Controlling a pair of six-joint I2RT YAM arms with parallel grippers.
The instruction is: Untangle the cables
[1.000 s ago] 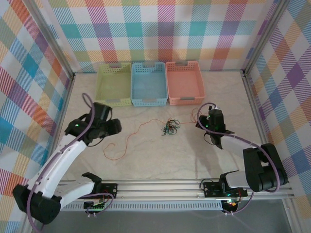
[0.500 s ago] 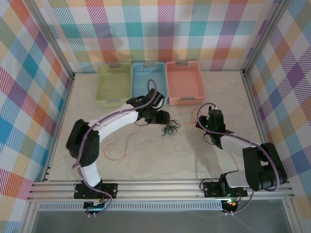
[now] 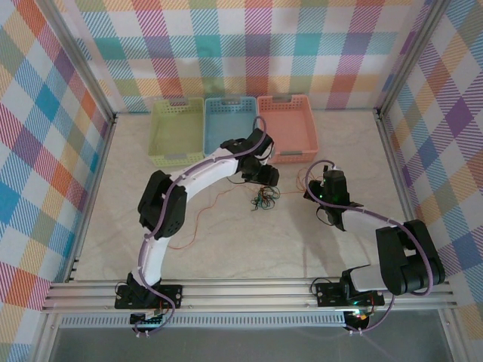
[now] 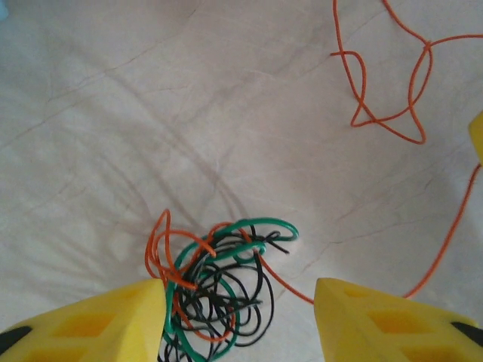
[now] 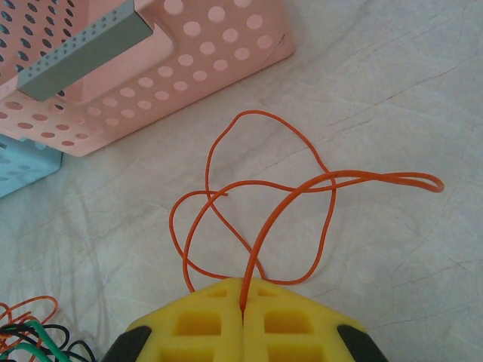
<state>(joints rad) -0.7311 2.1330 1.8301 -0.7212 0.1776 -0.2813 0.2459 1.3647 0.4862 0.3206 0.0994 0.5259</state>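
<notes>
On the pale worktop (image 3: pixel 249 249), beyond both claws, a pink basket (image 3: pixel 285 128) stands at the far edge. The left arm reaches over the middle, and the left claw (image 4: pixel 238 292) hangs with its yellow fingers wide apart. The knot of the cables (image 3: pixel 264 199) lies directly under this claw, between the two fingers and a bit closer to the left one. The tips do not touch the worktop. The knot is a round clump of black, green and orange loops and has no real long axis. The right claw (image 5: pixel 243 290) is pressed together on the orange cable (image 5: pixel 253 113), which makes loose loops just in front of its tips, toward the pink basket. From that grip the orange cable goes toward the knot, so its line runs about from one claw to the other. I judge that the left claw is the nearer one. The next move probably asks it to close on the knot while the right claw opens and lets go of the orange cable.
</notes>
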